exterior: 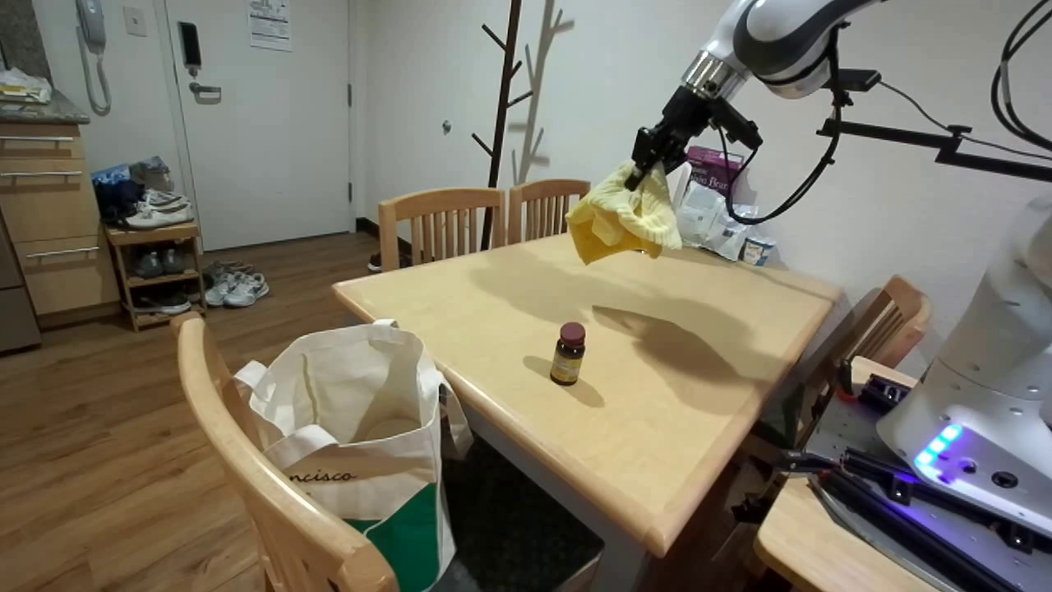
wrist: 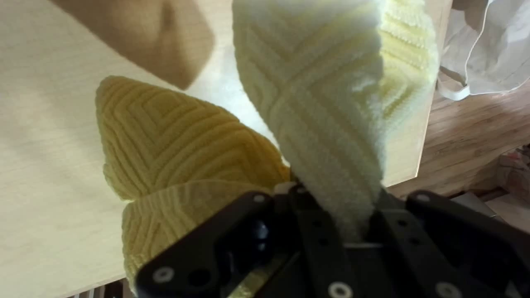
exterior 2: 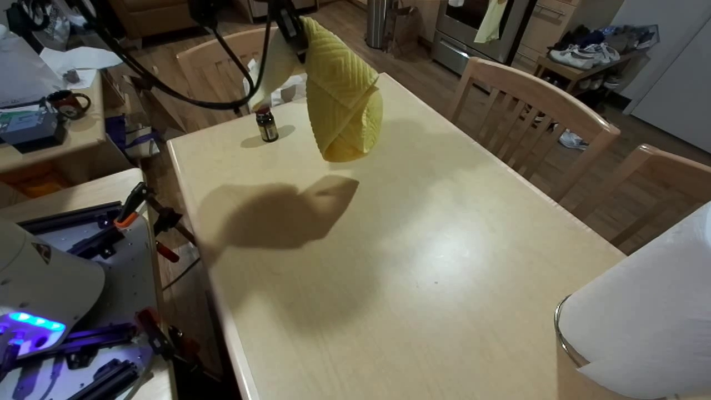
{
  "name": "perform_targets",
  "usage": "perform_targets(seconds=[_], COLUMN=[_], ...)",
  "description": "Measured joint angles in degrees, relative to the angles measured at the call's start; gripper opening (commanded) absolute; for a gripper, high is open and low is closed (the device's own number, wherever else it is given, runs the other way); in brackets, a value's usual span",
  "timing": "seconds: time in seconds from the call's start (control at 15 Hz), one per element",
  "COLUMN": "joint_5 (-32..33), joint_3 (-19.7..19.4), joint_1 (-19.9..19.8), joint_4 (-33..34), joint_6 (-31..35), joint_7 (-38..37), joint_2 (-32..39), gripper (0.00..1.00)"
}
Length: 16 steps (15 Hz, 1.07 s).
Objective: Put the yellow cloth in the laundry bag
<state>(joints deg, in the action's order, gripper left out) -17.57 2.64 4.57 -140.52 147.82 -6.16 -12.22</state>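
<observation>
The gripper (exterior 2: 302, 54) clamps the yellow ribbed cloth (exterior 2: 345, 105) above the wooden table (exterior 2: 400, 311), on which a dark labelled bottle (exterior 2: 268, 126) stands upright.

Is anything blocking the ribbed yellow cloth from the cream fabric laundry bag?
Nothing visible blocks the cloth at its height. Lower, a small dark maroon-capped bottle stands on the wooden table nearer the bag, perhaps a snag if the cloth dips.
</observation>
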Motion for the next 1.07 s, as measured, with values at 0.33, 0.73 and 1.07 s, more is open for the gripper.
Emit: perform_targets(seconds=[0.33,0.73,1.07], joint_5=[2.3,7.2,6.5], joint_3=[2.7,9.8,11.3], joint_1=[4.1,9.9,11.0], joint_4=[6.9,20.9,23.9], joint_6=[0.3,-4.2,-4.4], joint_7=[4.8,6.4,11.2], joint_2=[3.5,12.5,16.0], gripper=[0.05,0.05,0.05])
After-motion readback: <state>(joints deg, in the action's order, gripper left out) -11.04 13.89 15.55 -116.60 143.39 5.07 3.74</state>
